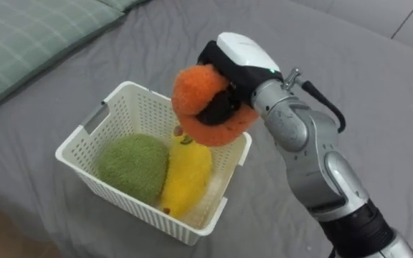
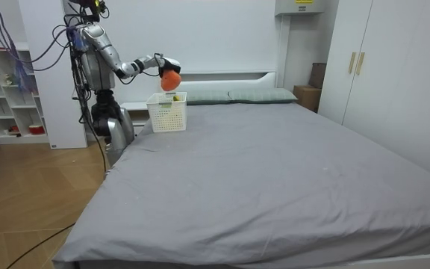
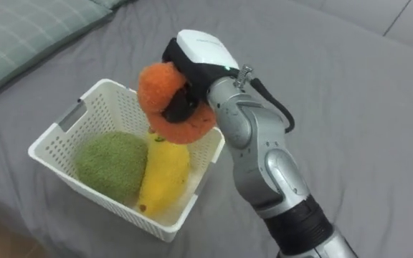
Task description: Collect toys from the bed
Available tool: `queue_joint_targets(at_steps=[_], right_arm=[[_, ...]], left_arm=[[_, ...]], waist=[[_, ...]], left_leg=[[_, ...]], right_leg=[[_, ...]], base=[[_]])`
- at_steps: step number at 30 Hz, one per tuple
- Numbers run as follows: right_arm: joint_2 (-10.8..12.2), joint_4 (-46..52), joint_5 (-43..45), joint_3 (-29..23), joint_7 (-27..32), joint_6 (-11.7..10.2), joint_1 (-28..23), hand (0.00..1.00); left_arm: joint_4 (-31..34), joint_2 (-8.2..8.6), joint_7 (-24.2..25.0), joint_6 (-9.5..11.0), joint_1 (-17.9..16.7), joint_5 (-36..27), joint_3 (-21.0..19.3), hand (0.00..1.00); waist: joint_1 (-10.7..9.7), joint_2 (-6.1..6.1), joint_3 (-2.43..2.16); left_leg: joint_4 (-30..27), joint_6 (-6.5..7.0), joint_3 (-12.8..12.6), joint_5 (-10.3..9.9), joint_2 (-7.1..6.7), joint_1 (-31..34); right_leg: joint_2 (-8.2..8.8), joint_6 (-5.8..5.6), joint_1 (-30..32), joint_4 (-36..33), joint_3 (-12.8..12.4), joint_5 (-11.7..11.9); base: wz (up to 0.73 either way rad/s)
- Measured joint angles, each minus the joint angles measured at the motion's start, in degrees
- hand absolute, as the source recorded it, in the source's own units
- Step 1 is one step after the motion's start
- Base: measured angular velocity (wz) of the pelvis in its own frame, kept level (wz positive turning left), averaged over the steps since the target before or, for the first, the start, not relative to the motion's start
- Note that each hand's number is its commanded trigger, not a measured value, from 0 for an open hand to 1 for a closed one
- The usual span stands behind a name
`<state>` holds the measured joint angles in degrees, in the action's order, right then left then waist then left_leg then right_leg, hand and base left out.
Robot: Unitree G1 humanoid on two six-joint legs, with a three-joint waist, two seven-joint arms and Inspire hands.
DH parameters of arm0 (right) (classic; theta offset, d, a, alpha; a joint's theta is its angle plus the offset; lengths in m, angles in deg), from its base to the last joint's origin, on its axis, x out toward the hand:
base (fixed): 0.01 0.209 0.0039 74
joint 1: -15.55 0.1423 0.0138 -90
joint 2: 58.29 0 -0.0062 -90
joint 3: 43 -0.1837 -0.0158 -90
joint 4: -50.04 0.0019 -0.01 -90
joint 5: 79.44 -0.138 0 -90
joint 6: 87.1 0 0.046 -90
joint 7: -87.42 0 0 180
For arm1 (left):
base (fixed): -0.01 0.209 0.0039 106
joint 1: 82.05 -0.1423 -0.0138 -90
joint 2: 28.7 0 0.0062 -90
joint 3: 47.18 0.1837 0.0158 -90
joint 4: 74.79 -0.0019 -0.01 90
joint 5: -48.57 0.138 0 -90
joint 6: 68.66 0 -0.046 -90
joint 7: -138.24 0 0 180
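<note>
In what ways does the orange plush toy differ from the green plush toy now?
Colour: the orange toy is bright orange; the green toy is dull green. Place: the orange toy is held above the white basket; the green toy lies inside it, beside a yellow toy. State: the right hand grips the orange toy; nothing holds the green toy. Both look round and fuzzy.

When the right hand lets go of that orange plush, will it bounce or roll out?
Likely soft and light: the orange plush bulges around the right hand. It should probably settle on the green toy and yellow toy inside the basket.
</note>
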<state>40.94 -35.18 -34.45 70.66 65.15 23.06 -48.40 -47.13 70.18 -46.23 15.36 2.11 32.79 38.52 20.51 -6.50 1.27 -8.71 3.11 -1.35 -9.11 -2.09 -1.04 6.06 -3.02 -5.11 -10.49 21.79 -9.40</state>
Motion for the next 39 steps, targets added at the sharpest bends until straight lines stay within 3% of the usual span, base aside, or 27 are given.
queue_joint_targets(at_steps=[6, 11, 19, 28, 39], right_arm=[[0.1, -1.5, -0.1, 0.0, -1.9, 1.0, 0.0, 0.0], [0.5, -2.4, -0.1, 0.0, -2.2, 1.0, -0.9, 0.0], [0.4, -2.4, -0.6, 0.0, -2.0, 1.0, -2.9, 0.0], [-0.9, -2.9, -2.0, -0.2, -1.5, 1.0, -2.9, 0.0], [-1.7, -2.9, -2.0, -0.6, -1.6, 0.9, -2.9, 0.0]], left_arm=[[0.4, 0.1, 0.0, -0.5, -0.3, 0.2, -0.1, 0.0], [0.4, 0.11, 0.0, -1.2, -0.2, 0.4, -0.1, 0.0], [0.4, -0.14, 0.0, -1.7, -0.8, 1.8, -0.1, 0.0], [0.4, 0.06, 0.0, -2.3, -0.9, 3.1, -0.1, 0.0], [0.4, 0.16, 0.6, -2.3, -0.8, 3.1, -0.1, 0.0]], waist=[[0.3, -0.08, 0.09], [0.2, 0.24, 0.3], [0.2, 0.77, 0.31], [0.0, 1.75, -0.09], [-0.1, 1.64, -0.19]], left_leg=[[-0.1, 0.09, 3.9, 1.4, -1.11, 0.8], [-0.7, 0.22, 5.5, 1.9, -1.87, 1.4], [-1.1, 0.41, 6.1, 2.1, -2.23, 1.4], [-1.1, 0.55, 6.2, 2.2, -2.5, 1.2], [-0.9, 0.65, 6.1, 2.2, -2.64, 0.6]], right_leg=[[0.4, -0.09, -0.8, 0.0, -0.1, -0.1], [0.76, -0.39, -1.0, -0.1, -1.2, -0.3], [0.96, -0.44, -1.2, -0.2, -1.1, -0.3], [1.23, -0.63, -1.5, -0.2, -0.8, -0.4], [1.71, -0.75, -1.9, -0.3, -0.9, -0.5]], base=[[0.34], [0.19], [0.04], [0.01], [0.0]])
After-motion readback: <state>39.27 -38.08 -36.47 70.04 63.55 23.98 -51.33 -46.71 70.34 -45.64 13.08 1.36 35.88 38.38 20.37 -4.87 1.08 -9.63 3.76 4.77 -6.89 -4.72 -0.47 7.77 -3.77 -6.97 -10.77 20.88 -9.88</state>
